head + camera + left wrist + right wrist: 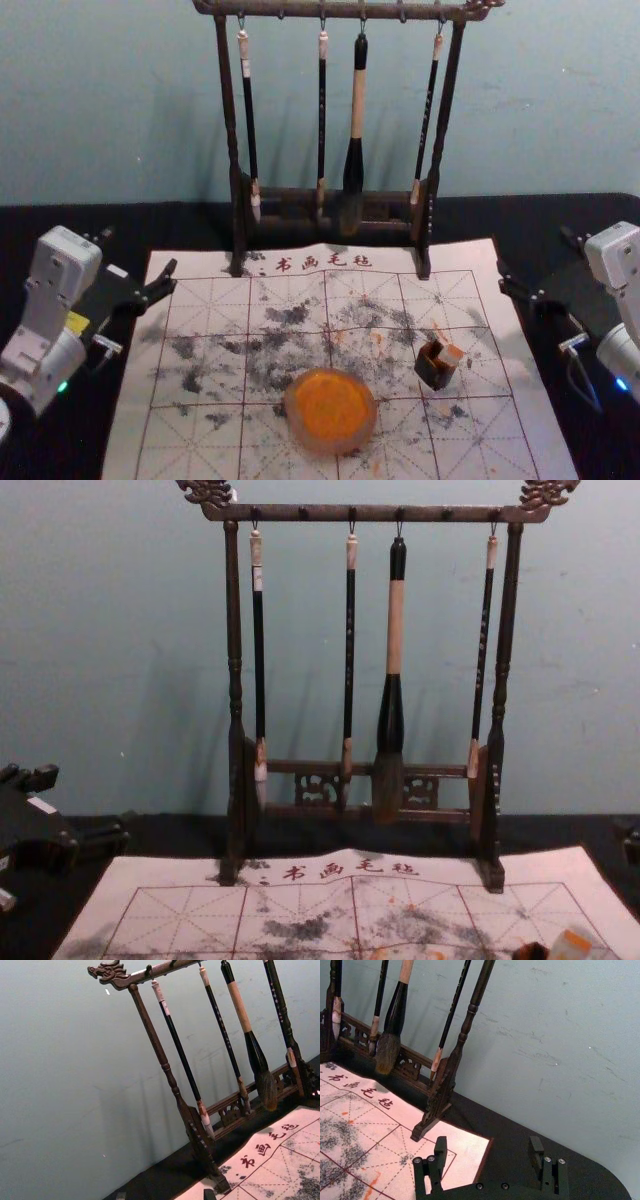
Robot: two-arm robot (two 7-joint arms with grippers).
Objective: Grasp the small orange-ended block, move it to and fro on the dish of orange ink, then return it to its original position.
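In the head view, my left gripper (140, 252) is open at the mat's left edge, and my right gripper (537, 252) is open off its right edge. The round dish of orange ink (332, 408) rests on the mat, front centre. To its right, a pale block (451, 354) leans at a small dark holder (434, 372); how deep it sits is unclear. The chest view has the block (574, 943) with an orange band, beside the holder's dark rim. Wrist views have the left gripper (165, 1195) and right gripper (487, 1147) with spread, empty fingers.
A wooden rack (238, 180) with several hanging brushes stands behind, its feet at the far edge of the ink-stained mat (205, 440). The mat lies on a black table (50, 225), with a wall behind the rack.
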